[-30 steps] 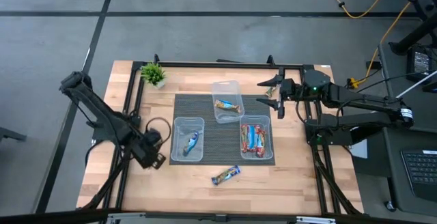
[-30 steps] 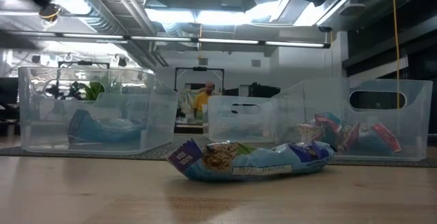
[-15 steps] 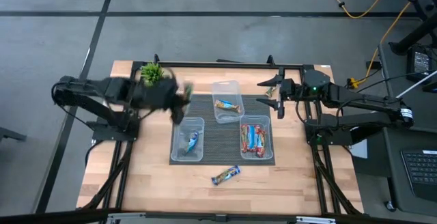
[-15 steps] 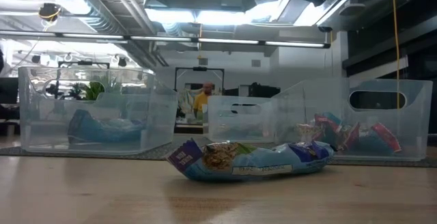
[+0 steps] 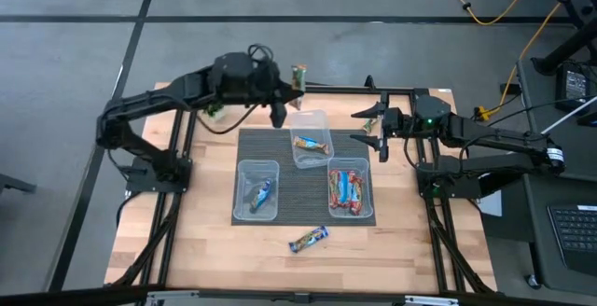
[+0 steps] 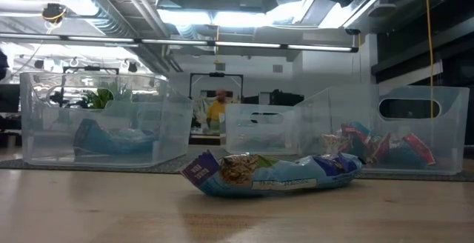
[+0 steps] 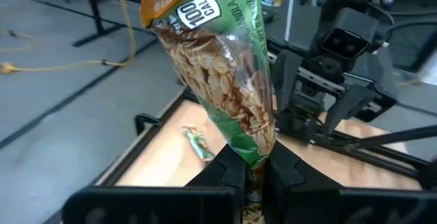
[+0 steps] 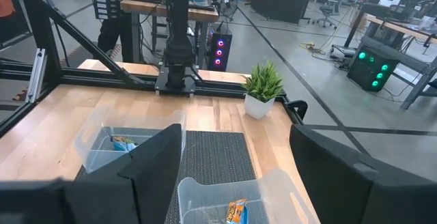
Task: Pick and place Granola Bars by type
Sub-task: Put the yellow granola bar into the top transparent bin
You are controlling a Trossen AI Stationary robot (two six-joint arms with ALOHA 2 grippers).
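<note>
Left fingers [image 7: 249, 173] pinch a green bar [image 7: 222, 74] end-on, just behind the middle tub [image 5: 310, 138]; right fingers [image 5: 373, 129] wait, spread.

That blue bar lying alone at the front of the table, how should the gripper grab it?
From straight above, closing across the narrow middle of the loose blue bar. It lies flat and slanted on bare wood, clear of the tubs, so the fingers should probably turn to straddle its slim width.
</note>
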